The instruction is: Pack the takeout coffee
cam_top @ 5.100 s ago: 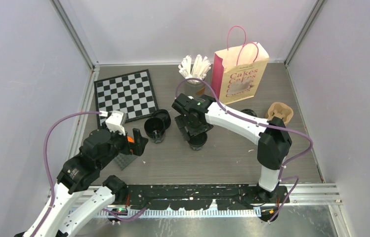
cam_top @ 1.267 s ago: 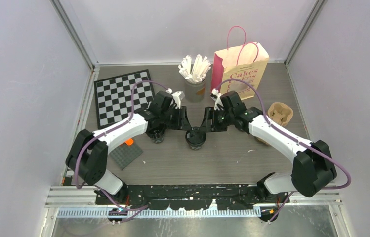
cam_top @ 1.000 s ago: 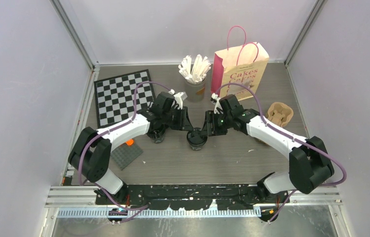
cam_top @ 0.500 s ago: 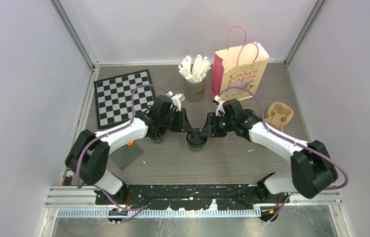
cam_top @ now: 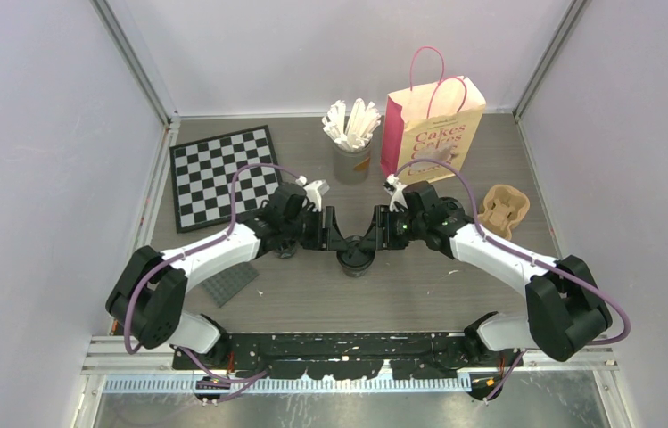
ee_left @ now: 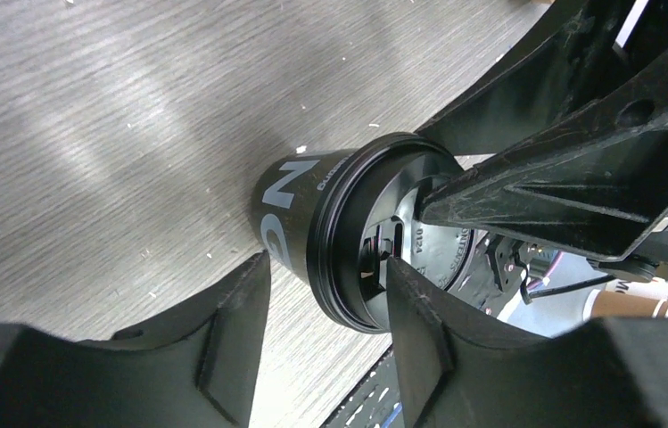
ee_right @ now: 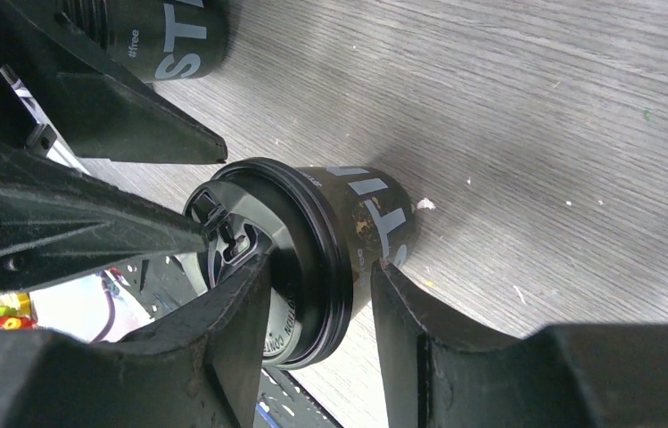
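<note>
Near the middle of the table (cam_top: pixel 419 285), a touch toward 6 o'clock, we find the lidded coffee cup (cam_top: pixel 354 259) upright, with the left gripper (cam_top: pixel 337 241) at its 9 o'clock side and the right gripper (cam_top: pixel 373 239) at its 3 o'clock side, their tips almost meeting over the lid (ee_right: pixel 308 223). Both sets of jaws stand parted; the gap in each looks narrower than the cup, so neither clamps it, and whether the tips bear on the rim we cannot tell. We judge the chief hazard to be crowding: two wedge-shaped pairs of fingers (ee_left: pixel 232 339) share one small lid, so they may strike each other, and an uneven push on one side of the rim could tip the cup or unseat the lid. The lid is glossy moulded black plastic with a raised rim and a sip tab, likely slippery; the cup wall is matt black, tapered, white-lettered, apparently paper, and would dent under a hard squeeze. A second cup (ee_right: pixel 165 36) stands just beside, at 9 o'clock of the first, and could be knocked. The pink paper bag (cam_top: pixel 432 134) stands at 1 o'clock, the brown pulp carrier (cam_top: pixel 503 205) at 3 o'clock
</note>
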Robot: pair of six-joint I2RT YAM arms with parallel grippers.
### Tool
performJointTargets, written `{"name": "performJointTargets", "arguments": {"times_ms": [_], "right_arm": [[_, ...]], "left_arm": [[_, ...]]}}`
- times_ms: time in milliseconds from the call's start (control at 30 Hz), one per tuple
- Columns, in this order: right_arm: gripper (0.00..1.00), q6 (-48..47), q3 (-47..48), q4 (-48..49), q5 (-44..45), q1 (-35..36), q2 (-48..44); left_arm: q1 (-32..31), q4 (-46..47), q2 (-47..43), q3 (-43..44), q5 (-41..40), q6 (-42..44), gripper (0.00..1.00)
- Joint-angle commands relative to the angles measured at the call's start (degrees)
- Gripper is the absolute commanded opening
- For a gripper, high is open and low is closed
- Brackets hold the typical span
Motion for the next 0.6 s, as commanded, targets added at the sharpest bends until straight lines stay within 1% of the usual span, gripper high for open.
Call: {"name": "performJointTargets", "arguments": {"times_ms": [0,133,233,333,433,567], "right_arm": [[0.49,-2.7,-1.6,-3.0,2.6,0.0,0.3],[0.49,-2.5,-0.6,-4.0,2.4,0.0,0.1],[0.5,-1.9,0.9,-5.9,2.6,0.0,-0.6],[0.54,-1.4,3.0,-8.4,2.7,0.0,-1.5],[0.59,-1.1,4.6,-10.4,3.5,0.0,-2.9],[0.63,-0.1,6.2,-12.9,4.3,0.0,-4.9]], "left_arm": [[-0.4,-0.2,0.6,0.6,2.0,1.3,0.54],[-0.5,0.1,1.2,0.6,2.4,1.5,0.56],[-0.4,-0.5,1.4,0.3,1.7,1.9,0.54],[-0.5,-3.0,1.1,0.4,0.0,2.9,0.52],[-0.5,-3.1,-0.1,-0.6,-1.4,2.9,0.5],[-0.5,-3.2,0.2,-1.1,-1.6,2.7,0.49]]}}
